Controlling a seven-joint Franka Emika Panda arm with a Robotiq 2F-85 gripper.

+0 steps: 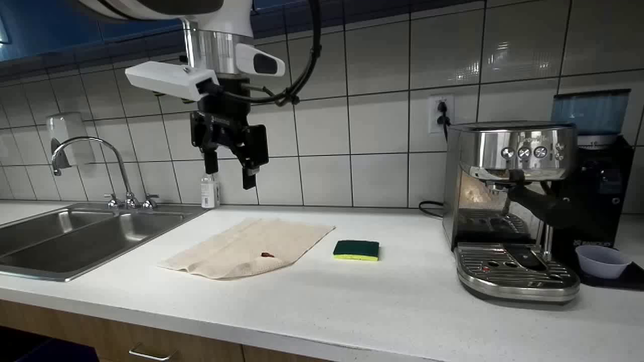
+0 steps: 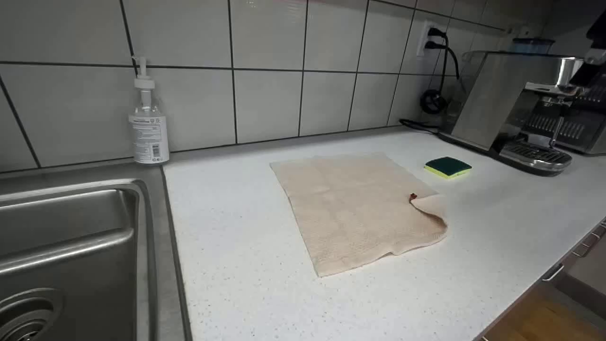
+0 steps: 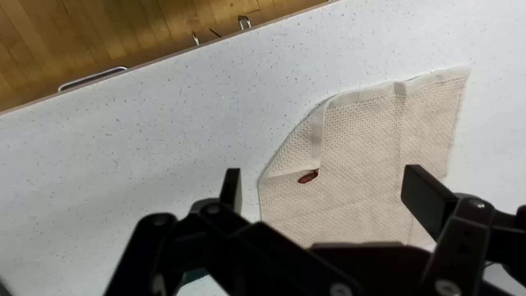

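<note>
My gripper [image 1: 230, 172] is open and empty, above the counter and pointing down. In the wrist view its fingers [image 3: 322, 181] stand wide apart over a beige cloth [image 3: 361, 164]. The cloth lies spread on the white counter in both exterior views [image 1: 256, 239] [image 2: 350, 203]. One corner is folded over. A small dark red thing [image 3: 308, 176] lies at the fold; it also shows in the exterior views [image 1: 267, 255] [image 2: 413, 196]. A green and yellow sponge [image 1: 356, 250] [image 2: 447, 167] lies beside the cloth. In the wrist view the gripper hides most of it.
A steel sink [image 1: 126, 236] with a faucet [image 1: 118, 161] lies at one end. A pump bottle [image 2: 149, 135] stands by the tiled wall. A coffee machine [image 1: 513, 151], a black grinder [image 1: 598, 201] and a small bowl [image 1: 602, 261] stand at the other end.
</note>
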